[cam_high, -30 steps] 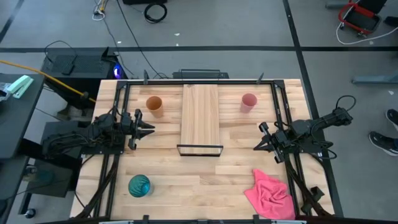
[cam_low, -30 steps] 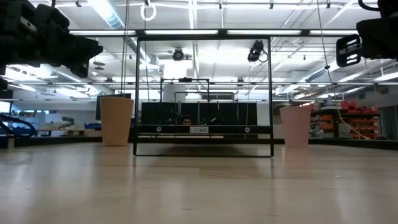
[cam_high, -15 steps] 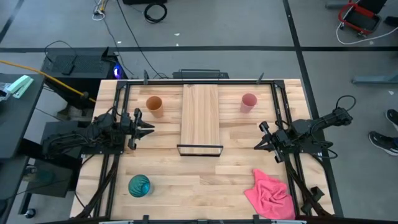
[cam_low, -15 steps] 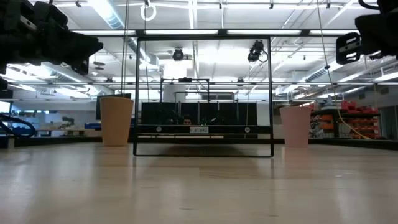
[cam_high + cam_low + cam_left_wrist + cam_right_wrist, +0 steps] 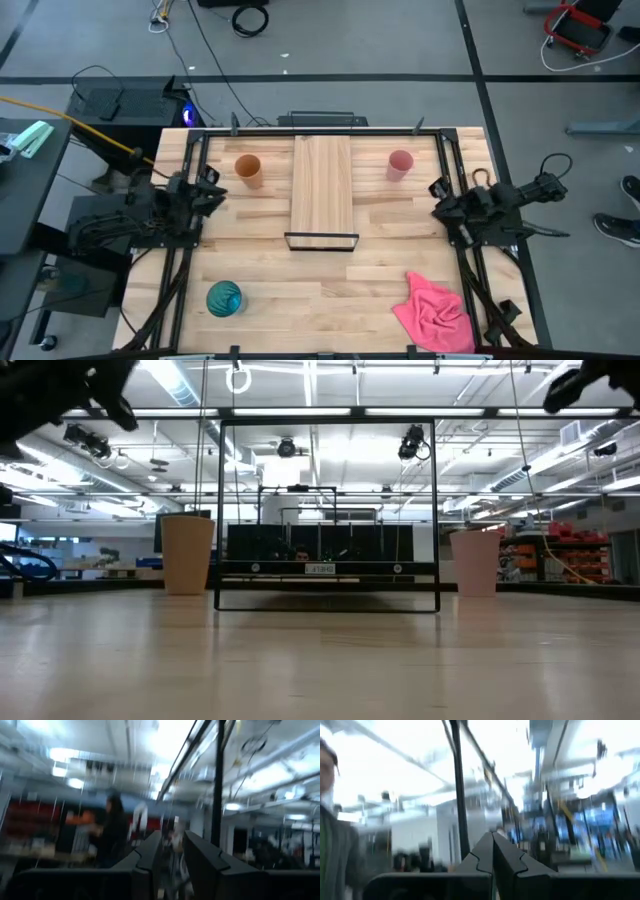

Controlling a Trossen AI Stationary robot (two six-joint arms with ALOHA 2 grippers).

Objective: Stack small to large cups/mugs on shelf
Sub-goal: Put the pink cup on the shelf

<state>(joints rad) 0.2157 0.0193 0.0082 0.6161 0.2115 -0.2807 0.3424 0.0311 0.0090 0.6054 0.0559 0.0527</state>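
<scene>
The orange-tan cup (image 5: 248, 169) (image 5: 188, 553) stands upright on the table left of the shelf. The pale pink cup (image 5: 400, 164) (image 5: 475, 562) stands upright to its right. The teal-blue cup (image 5: 224, 298) stands near the table's near left corner. The shelf (image 5: 322, 185) is a light-wood plank lying in the table's middle, with its black frame (image 5: 322, 241) (image 5: 327, 510) at the near end. My left gripper (image 5: 207, 187) (image 5: 172, 857) is left of the orange cup, tipped up, with a narrow gap between its fingers. My right gripper (image 5: 441, 192) (image 5: 493, 842) is right of the pink cup, tipped up, fingers together.
A crumpled pink cloth (image 5: 435, 312) lies near the table's near right corner. Black rails (image 5: 190, 170) run along the table's left and right sides. The wrist views look into the room, where a person (image 5: 112, 830) stands far off and another (image 5: 330, 820) is at the picture's edge.
Both grippers have drawn back from the table's middle, the left toward the left edge and the right toward the right edge. Both have risen and tipped upward; in the low view they now sit only at the top corners. The cups, shelf and cloth have stayed put.
</scene>
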